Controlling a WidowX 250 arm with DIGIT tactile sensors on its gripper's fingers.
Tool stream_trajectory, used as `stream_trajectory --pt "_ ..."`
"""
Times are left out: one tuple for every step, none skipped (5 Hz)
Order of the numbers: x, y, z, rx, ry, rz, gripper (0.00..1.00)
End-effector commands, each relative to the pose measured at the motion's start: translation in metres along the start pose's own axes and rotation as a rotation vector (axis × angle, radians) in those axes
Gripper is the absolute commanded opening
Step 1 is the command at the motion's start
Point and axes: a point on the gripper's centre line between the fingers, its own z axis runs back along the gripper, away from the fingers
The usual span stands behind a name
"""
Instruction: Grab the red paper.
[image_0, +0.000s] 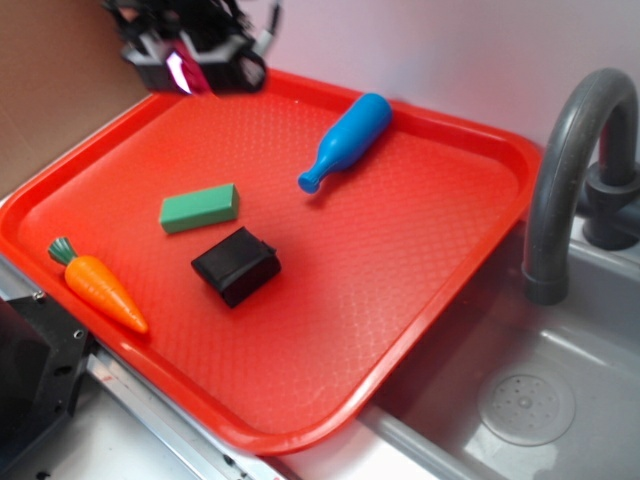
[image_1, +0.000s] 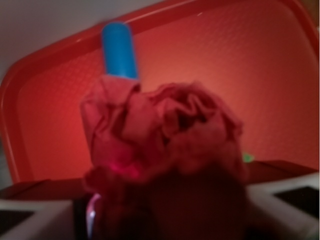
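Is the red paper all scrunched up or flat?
Scrunched up. The wrist view shows the red paper as a wrinkly ball with many folds, sitting in the gripper.

A crumpled ball of red paper (image_1: 160, 145), dark crimson and heavily creased, fills the centre of the wrist view, blurred by closeness and sitting between the pale gripper fingers (image_1: 35, 217) at the bottom corners of the frame. Behind it lies the bright orange-red tray (image_1: 240, 60), its raised rim curving across the top, with a blue bottle (image_1: 119, 50) partly hidden by the paper's upper left edge.
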Motion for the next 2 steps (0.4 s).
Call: stream_trajectory --pt "0.0061 0.0275 0.0319 0.026 -0.141 0.056 0.0" --pt "0.0097 0.0289 0.0269 0.027 -0.064 -0.008 0.0"
